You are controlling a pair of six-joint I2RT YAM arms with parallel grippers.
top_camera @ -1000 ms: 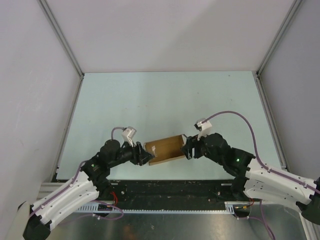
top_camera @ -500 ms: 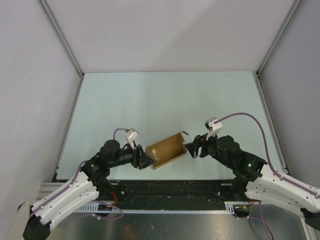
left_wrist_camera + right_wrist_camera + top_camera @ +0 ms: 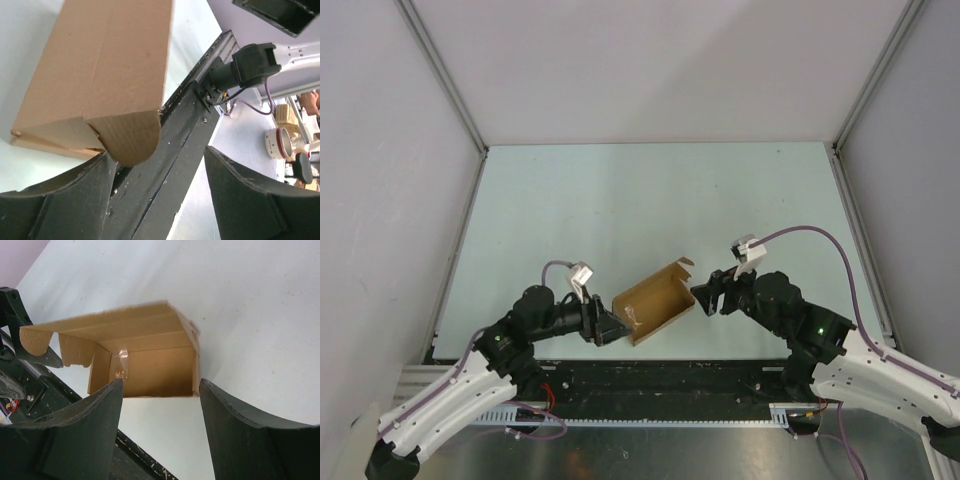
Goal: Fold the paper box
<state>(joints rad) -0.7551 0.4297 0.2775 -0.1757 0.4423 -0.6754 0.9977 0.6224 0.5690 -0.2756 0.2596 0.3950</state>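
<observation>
The paper box [image 3: 655,300] is brown cardboard, lying tilted on the pale table between my two grippers near the front edge. The left gripper [image 3: 610,328] is at its lower left end. In the left wrist view the box [image 3: 100,65] fills the upper left and a rounded flap [image 3: 132,142] hangs by my left finger, while the left gripper [image 3: 157,152] stands open with nothing between its jaws. The right gripper [image 3: 705,295] is just off the box's right end. In the right wrist view the right gripper [image 3: 161,382] is open, facing the box's hollow open end [image 3: 145,330].
A black rail [image 3: 670,375] runs along the table's near edge, right under the box's left end and in the left wrist view [image 3: 165,165]. Grey walls with metal posts [image 3: 440,70] close in the table on three sides.
The right gripper has drawn back to the right, off the box. The box has tipped and swung its left end toward the front rail. The left jaws have spread wider.
</observation>
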